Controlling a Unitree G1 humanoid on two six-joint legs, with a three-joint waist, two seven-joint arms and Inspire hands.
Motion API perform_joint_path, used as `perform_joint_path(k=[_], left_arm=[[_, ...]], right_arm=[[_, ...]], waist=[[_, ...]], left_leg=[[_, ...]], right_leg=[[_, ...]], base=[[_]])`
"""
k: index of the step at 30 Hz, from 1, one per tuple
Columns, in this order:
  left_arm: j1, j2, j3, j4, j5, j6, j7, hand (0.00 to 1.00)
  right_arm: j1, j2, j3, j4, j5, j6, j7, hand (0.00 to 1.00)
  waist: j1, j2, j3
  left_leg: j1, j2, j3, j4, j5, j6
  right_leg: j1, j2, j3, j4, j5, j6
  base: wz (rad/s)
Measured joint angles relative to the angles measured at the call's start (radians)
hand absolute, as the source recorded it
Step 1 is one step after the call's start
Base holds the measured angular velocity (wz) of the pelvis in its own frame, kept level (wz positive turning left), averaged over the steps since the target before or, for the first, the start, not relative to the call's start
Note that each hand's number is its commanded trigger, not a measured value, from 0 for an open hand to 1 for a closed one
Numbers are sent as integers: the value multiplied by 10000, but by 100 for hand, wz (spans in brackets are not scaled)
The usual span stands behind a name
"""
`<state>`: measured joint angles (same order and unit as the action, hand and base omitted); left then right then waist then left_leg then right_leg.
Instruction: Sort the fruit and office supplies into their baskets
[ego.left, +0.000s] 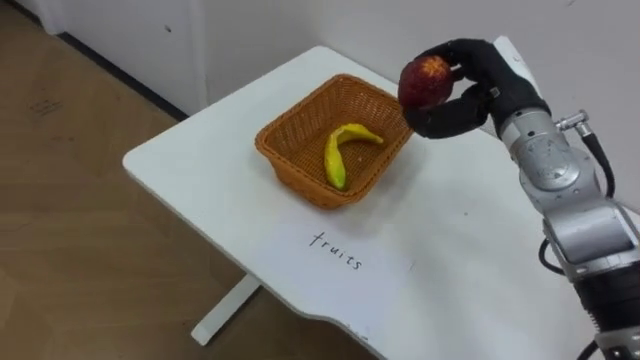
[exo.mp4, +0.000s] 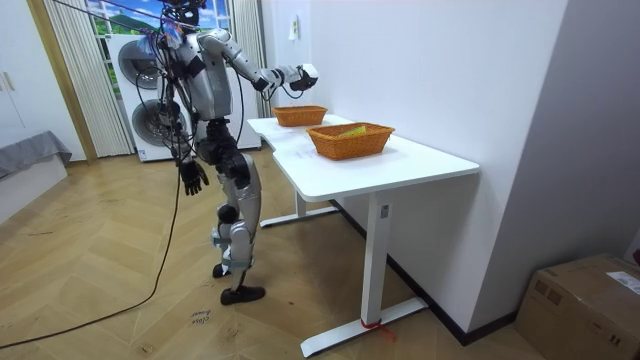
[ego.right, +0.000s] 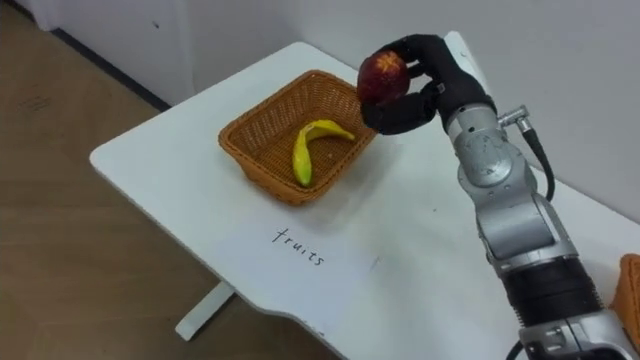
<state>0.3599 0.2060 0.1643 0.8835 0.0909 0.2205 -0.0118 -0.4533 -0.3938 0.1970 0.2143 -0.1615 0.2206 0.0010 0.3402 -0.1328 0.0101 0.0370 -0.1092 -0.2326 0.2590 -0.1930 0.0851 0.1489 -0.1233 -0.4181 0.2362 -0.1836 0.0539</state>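
Your right hand (ego.left: 478, 100) is clenched round the apple (ego.left: 427, 80) in the upper right of the frame, clear above the worktop (ego.left: 440, 270). The fruit basket (ego.left: 285, 135) lies to its left and lower, so the apple hangs at the basket's right rim, not over the middle where the banana (ego.left: 340, 152) lies. The forearm reaches in from the lower right. Your left hand (exo.mp4: 191, 177) hangs at the robot's side; I cannot tell its state.

Red fruit (ego.left: 428, 80), yellow banana (ego.left: 343, 152), orange-brown woven basket (ego.left: 295, 135), white table (ego.left: 200, 180), black hand (ego.left: 485, 95)
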Motion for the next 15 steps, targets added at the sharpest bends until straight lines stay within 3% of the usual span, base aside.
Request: perform_joint_path(k=[7,15], left_arm=[[277,3,1,-88,15,82,-9,0],[297,4,12,-82,110,177,-29,0]], right_arm=[[20,58,825,2,-12,1,107,100],[58,58,956,13,-15,1,106,100]], waist=[[266,124,53],[464,227,-14]], left_leg=[[5,-69,-120,27,-6,-7],[-67,-132,-193,84,0,1]], right_leg=[[71,-36,-33,-19,-41,66],[89,-106,-253,-8,-111,179]], base=[[5],[4]])
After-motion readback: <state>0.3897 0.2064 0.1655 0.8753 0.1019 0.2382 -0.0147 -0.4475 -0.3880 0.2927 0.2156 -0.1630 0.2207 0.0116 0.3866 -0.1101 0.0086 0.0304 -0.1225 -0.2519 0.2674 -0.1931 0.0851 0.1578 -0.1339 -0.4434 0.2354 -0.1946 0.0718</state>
